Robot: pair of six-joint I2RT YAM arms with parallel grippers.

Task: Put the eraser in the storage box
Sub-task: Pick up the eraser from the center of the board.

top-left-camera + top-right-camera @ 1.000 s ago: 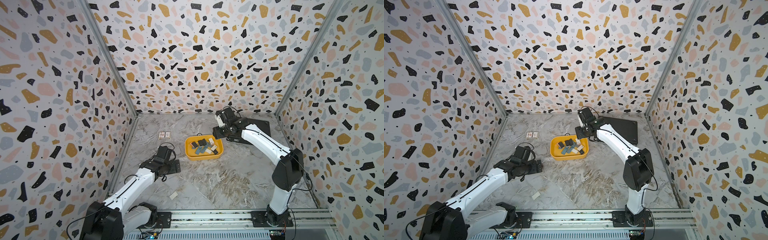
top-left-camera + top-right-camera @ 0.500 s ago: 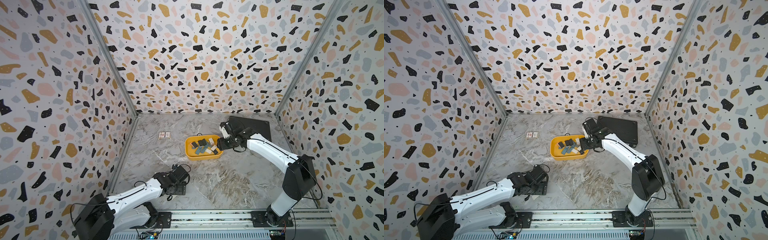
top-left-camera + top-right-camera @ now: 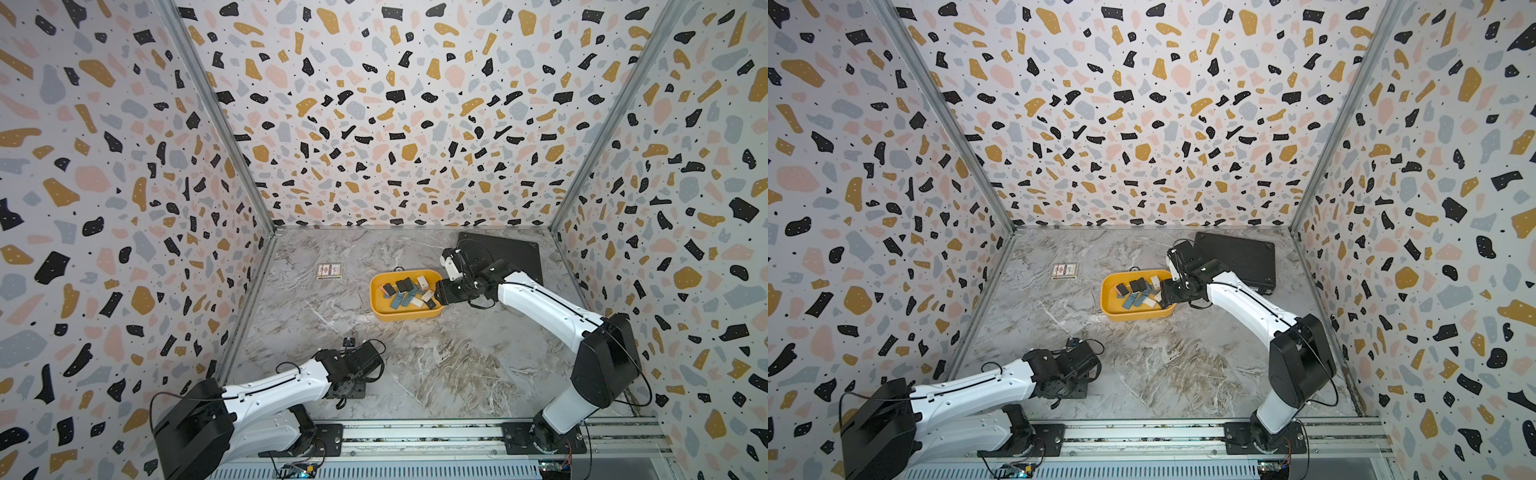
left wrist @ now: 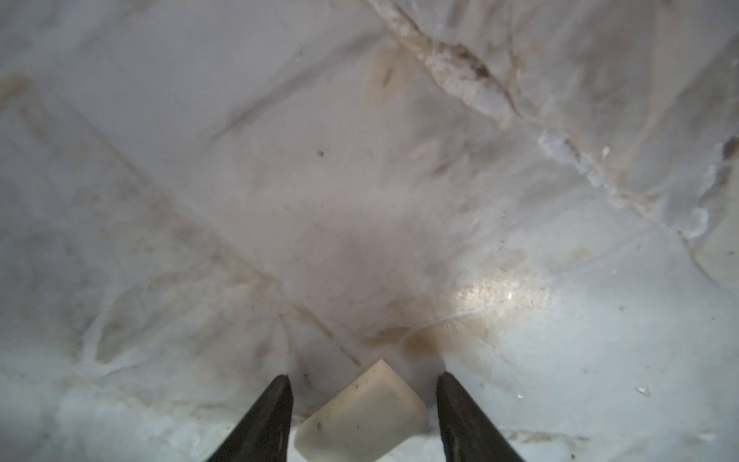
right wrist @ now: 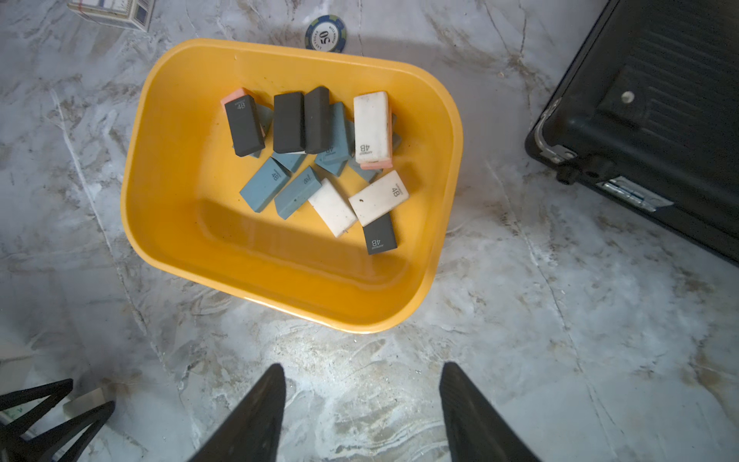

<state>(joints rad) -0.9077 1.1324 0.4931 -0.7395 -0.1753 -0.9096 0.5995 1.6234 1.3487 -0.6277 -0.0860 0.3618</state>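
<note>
The left fingers (image 4: 262, 420) stood apart astride the white eraser (image 4: 360, 412), seemingly ready to pinch it, on the near-left desk (image 4: 360, 200), well apart from the yellow storage box (image 5: 280, 288). The right fingers (image 5: 256, 420), apart and empty, hovered at the box's right edge

storage box (image 3: 409, 314): mid-table, erasers (image 3: 405, 293) inside | card pack (image 3: 329, 271): left of it | case (image 3: 507, 251): behind-right | loose eraser (image 4: 362, 416): on table, front-left

My left arm (image 3: 282, 386) stretches low with the left gripper (image 4: 362, 377) parted, while my right arm (image 3: 540, 307) reaches far forward, the right gripper (image 5: 362, 365) parted and empty.
</note>
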